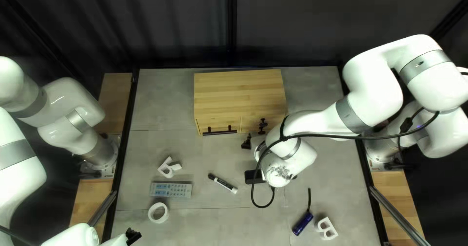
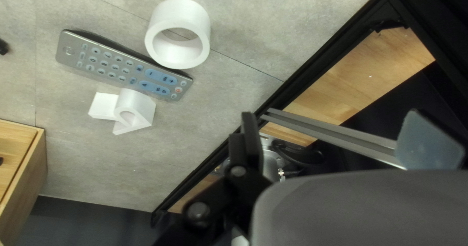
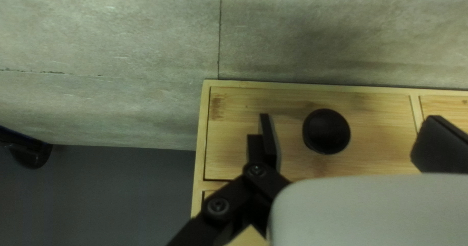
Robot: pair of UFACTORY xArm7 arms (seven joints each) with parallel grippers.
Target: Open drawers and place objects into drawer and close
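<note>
While the right gripper point(image 1: 255, 135) keeps no hold, its fingers stand wide apart at both sides of the black knob point(image 3: 326, 131) on the cabinet point(image 1: 239, 90), at the far middle. Also wide open and empty is the left gripper point(image 1: 132, 236), at near left. The remote point(image 1: 170, 190), white ring point(image 2: 178, 12) and white letter R point(image 2: 105, 105) lie at left, the marker point(image 1: 224, 183) in the middle, the blue flashlight point(image 1: 303, 224) and letter B point(image 1: 326, 229) at near right.

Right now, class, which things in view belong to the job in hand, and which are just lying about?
For the job:
pale wooden drawer cabinet
round black knob
probably grey plastic remote, thick white ring, white letter R, white letter B, black-and-white marker, blue flashlight

Just about:
dark hanging curtain
grey metal bar
</note>
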